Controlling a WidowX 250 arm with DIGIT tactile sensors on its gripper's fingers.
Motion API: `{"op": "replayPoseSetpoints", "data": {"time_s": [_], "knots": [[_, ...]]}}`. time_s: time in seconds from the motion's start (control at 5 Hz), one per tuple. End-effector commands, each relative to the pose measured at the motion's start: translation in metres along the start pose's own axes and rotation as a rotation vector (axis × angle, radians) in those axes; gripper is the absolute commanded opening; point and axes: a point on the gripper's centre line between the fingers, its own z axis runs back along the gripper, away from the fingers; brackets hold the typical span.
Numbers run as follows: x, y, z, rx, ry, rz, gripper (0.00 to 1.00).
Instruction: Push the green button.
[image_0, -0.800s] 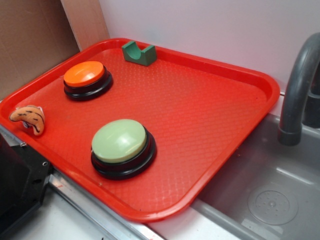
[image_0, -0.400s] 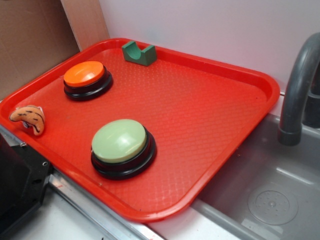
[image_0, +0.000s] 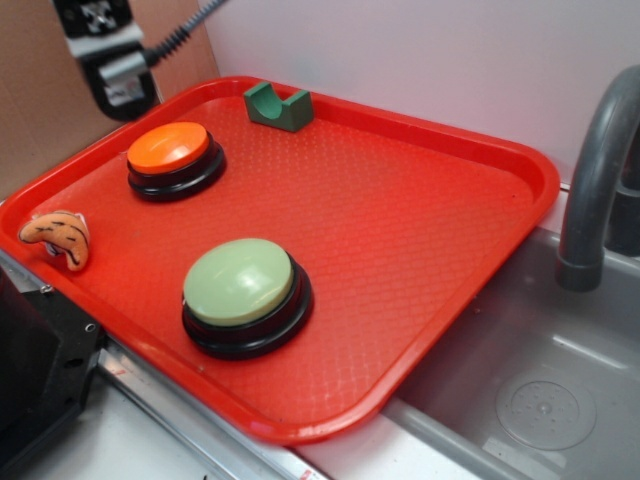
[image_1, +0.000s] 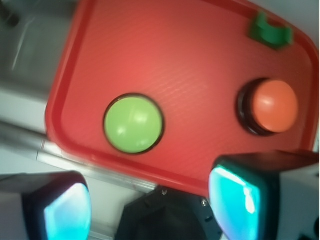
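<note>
my arm (image_0: 105, 55): black housing, white labels, grey coiled cable | my hand (image_1: 150, 205): two black fingers, pads (image_1: 232, 200) glowing cyan

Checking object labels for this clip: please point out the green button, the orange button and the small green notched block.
green button (image_0: 238, 281), exterior view, on its domed top.
orange button (image_0: 168, 147), exterior view, on its orange cap.
green notched block (image_0: 285, 114), exterior view, on its front face.

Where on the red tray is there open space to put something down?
Widest bare patch: the tray half toward the sink, beside the green button. A smaller strip runs between the green button and orange button. The corner by the notched block is crowded.
</note>
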Motion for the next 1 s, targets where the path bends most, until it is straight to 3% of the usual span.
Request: {"op": "replayPoseSetpoints", "data": {"time_s": [0.0, 0.2, 0.4, 0.8], "knots": [[-0.001, -0.019, -0.050, 0.001, -0.085, -0.206, 1.00], [0.004, -0.015, -0.081, 0.011, -0.113, -0.265, 1.00], [0.011, -0.016, -0.103, 0.009, -0.059, -0.292, 1.00], [0.017, -0.017, -0.121, -0.017, -0.054, -0.349, 1.00]]}}
